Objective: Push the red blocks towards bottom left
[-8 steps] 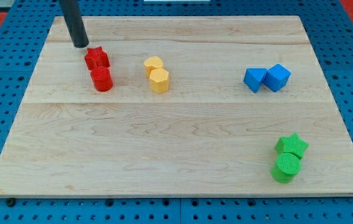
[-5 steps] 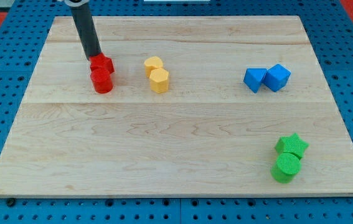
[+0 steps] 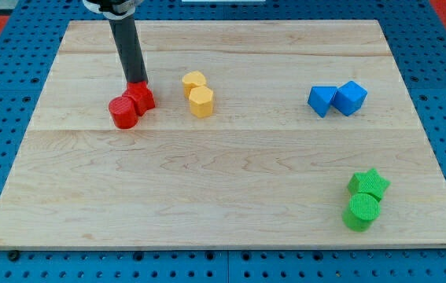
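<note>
Two red blocks sit touching at the board's upper left: a red cylinder and a red star-like block just to its upper right. My tip is at the top edge of the red star block, touching it from the view's top. The dark rod rises from there to the top of the view.
Two yellow blocks stand just right of the red ones. Two blue blocks are at the right. A green star and green cylinder sit at the lower right. The wooden board lies on a blue pegboard.
My tip has moved right and down the view, pushing the red star block down-right; the red cylinder has shifted down and to the left.
</note>
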Controlling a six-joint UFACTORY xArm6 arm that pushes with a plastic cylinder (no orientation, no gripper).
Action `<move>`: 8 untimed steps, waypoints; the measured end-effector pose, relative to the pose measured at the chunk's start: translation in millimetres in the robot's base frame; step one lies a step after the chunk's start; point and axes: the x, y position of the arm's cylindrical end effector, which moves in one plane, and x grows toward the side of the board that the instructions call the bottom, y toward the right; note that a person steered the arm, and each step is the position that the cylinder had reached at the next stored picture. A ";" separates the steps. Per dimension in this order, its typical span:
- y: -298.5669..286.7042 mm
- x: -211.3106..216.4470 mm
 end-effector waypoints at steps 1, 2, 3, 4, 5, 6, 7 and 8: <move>15.6 -20.2; 19.1 -0.8; 19.1 32.6; -0.7 69.3; -60.5 91.4; -88.2 110.0; -111.4 130.6; -119.7 130.7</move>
